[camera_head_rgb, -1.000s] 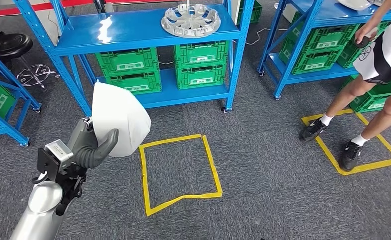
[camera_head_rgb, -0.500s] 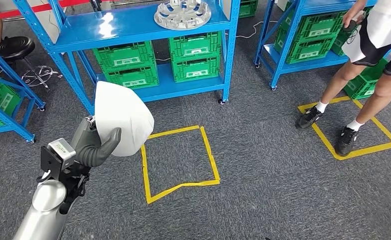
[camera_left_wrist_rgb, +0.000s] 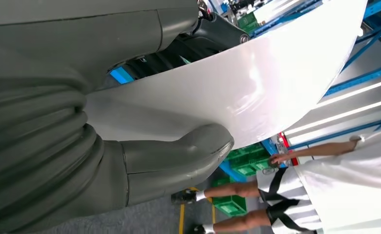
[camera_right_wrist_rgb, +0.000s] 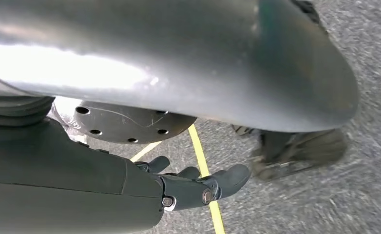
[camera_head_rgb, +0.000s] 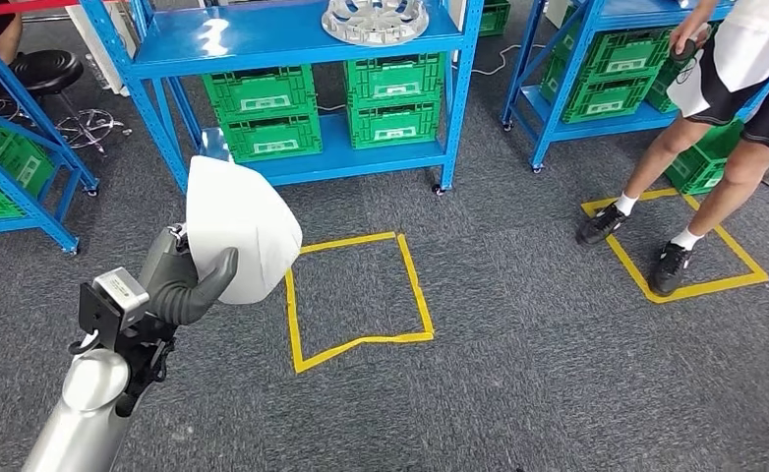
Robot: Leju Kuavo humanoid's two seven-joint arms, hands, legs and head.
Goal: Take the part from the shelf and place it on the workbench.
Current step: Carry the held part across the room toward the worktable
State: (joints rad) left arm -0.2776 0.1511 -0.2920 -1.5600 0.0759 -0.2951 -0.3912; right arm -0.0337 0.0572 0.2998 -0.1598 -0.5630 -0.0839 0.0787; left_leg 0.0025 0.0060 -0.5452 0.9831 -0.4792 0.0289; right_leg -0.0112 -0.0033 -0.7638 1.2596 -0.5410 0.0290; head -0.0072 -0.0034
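The part [camera_head_rgb: 238, 231] is a white, smooth, curved shell. My left hand [camera_head_rgb: 186, 285] holds it by its lower edge, raised over the grey carpet in front of my body. In the left wrist view the thumb [camera_left_wrist_rgb: 179, 156] presses on the shell's glossy face [camera_left_wrist_rgb: 247, 78] and the dark fingers lie behind it. My right hand [camera_right_wrist_rgb: 198, 185] hangs low over the carpet, its fingers loosely extended and holding nothing.
A blue shelf [camera_head_rgb: 292, 39] ahead carries a silver wheel cover [camera_head_rgb: 374, 18] and green crates [camera_head_rgb: 263, 118]. A yellow tape square [camera_head_rgb: 356, 295] marks the floor beside the part. A person [camera_head_rgb: 725, 88] stands at the right in another square [camera_head_rgb: 690, 285]. More blue shelves stand left [camera_head_rgb: 27, 177] and right [camera_head_rgb: 597, 59].
The whole picture has shifted: the shelf and tape squares sit higher and the view has swung, so the camera moved. My left hand keeps the same hold on the white part.
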